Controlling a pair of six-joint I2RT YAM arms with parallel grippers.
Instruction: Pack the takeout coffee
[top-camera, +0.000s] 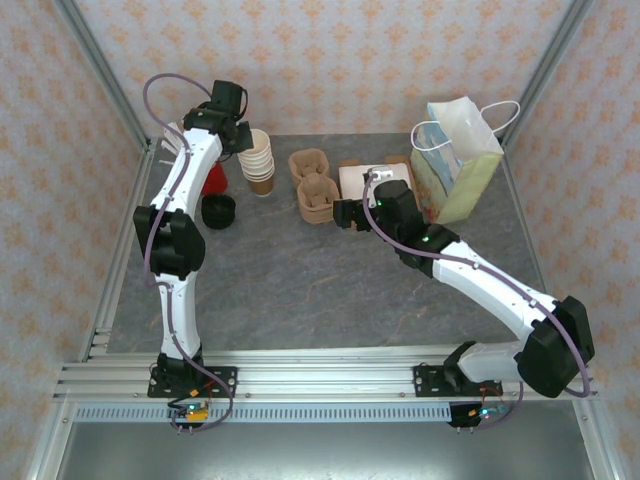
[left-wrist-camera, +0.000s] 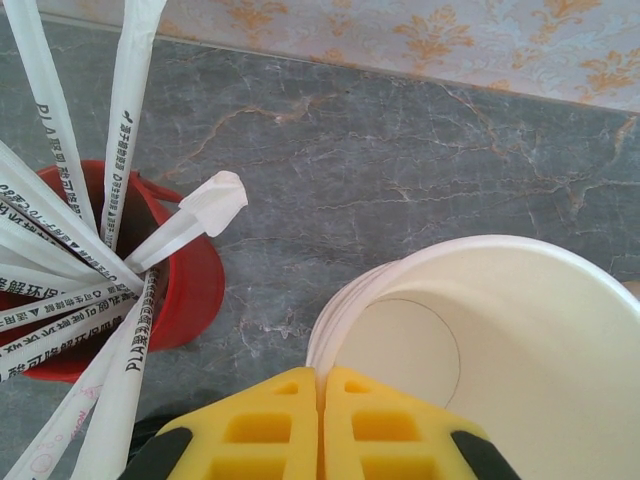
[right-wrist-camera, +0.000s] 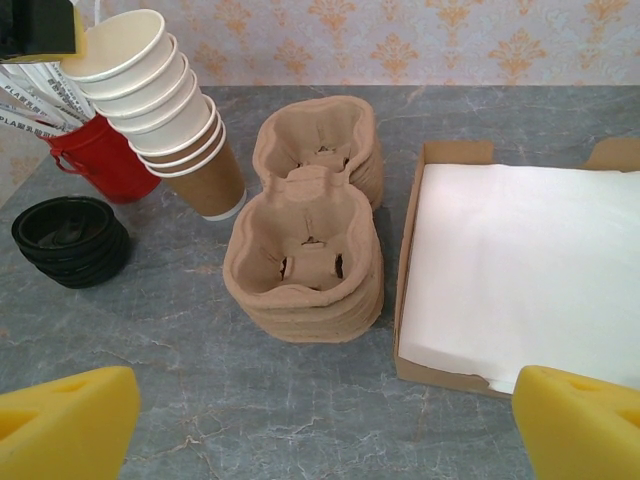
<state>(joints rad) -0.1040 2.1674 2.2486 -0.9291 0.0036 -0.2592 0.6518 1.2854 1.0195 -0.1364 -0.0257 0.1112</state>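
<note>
Cream paper cups with brown lower bands lean in a nested stack (top-camera: 258, 165) at the back left of the grey marbled tabletop (top-camera: 300, 290) in the top view. The top cup (top-camera: 253, 138) is, I judge, the one to be lidded and packed. The left gripper (top-camera: 243, 135) sits at its rim, and the right gripper (top-camera: 340, 215) hovers over the middle, near a tall paper gift bag (top-camera: 455, 165). From the left wrist, the yellow fingers (left-wrist-camera: 260, 420) press together with the cup's thin wall running into their seam, apparently pinched; a red holder of wrapped straws (left-wrist-camera: 185, 290) crowds just beside. Empty, the cup should be very light, easily crushed and snug in its neighbours, so a gentle rim pinch and a straight lift suit it. From the right wrist, that gripper's jaws stand wide and hold nothing, above stacked brown pulp carriers (right-wrist-camera: 305, 260), a box of white napkins (right-wrist-camera: 520, 260) and a pile of round black plastic lids (right-wrist-camera: 70, 240).
</note>
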